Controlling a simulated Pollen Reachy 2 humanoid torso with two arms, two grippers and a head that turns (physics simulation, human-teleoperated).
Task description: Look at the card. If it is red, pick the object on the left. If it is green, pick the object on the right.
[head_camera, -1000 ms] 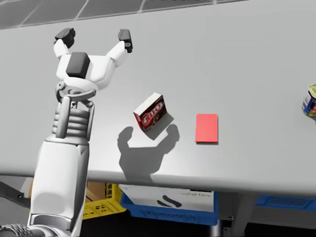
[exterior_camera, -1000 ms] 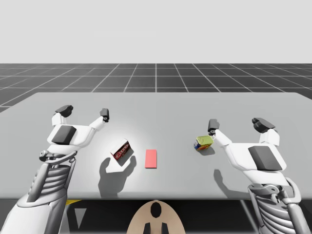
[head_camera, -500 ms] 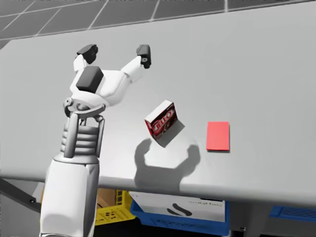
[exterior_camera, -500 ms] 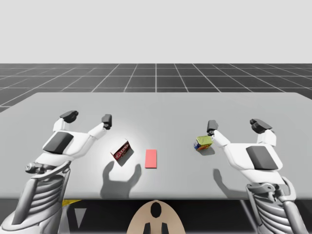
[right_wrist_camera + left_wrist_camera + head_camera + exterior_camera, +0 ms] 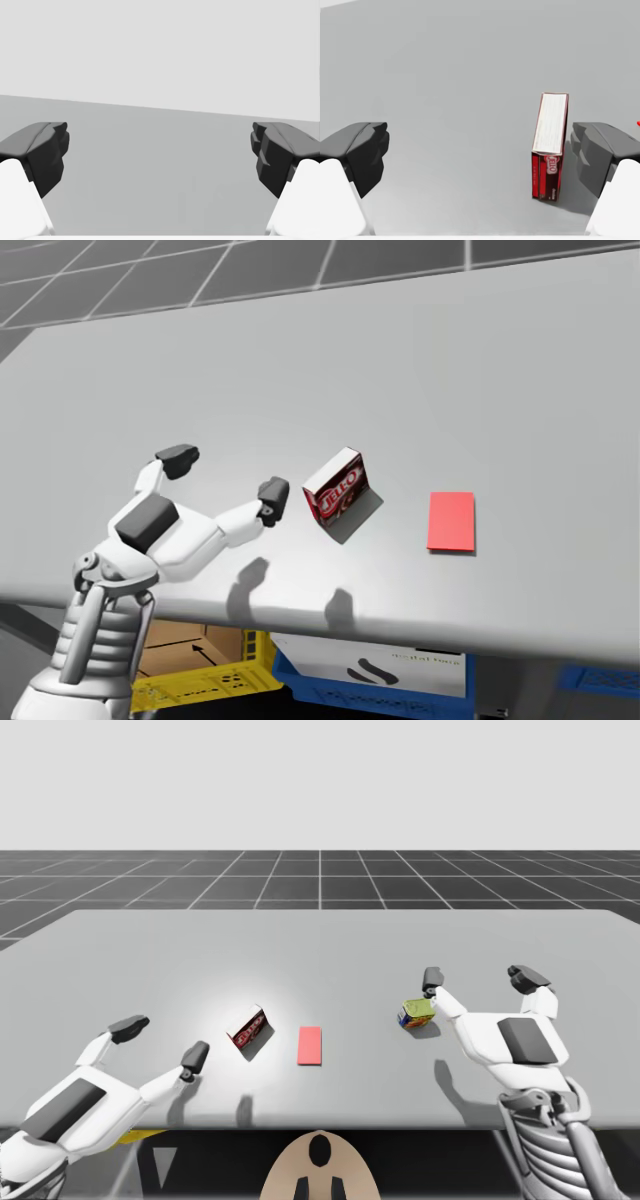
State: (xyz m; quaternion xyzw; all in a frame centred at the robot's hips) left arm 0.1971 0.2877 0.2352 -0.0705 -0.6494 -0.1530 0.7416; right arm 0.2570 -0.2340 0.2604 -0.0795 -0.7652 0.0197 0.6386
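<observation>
A red card [image 5: 310,1045] [image 5: 451,521] lies flat mid-table. To its left stands a small red box [image 5: 249,1030] [image 5: 336,487] with a white top; to its right lies a green and yellow can [image 5: 417,1012]. My left gripper [image 5: 161,1042] [image 5: 225,476] hovers open near the front edge, left of the box. In the left wrist view the box [image 5: 549,150] stands ahead of my left gripper [image 5: 480,155], close beside one finger and untouched. My right gripper [image 5: 480,979] [image 5: 160,155] is open just right of the can, holding nothing.
The grey table [image 5: 320,940] stretches far behind the objects. Under its front edge sit a yellow crate [image 5: 200,675] and a blue bin [image 5: 370,670]. The can lies right beside a right fingertip [image 5: 432,980].
My left arm has drawn back from the table's far left toward the front edge and dropped lower, its open gripper now facing the box. My head has turned. The right arm barely shifted.
</observation>
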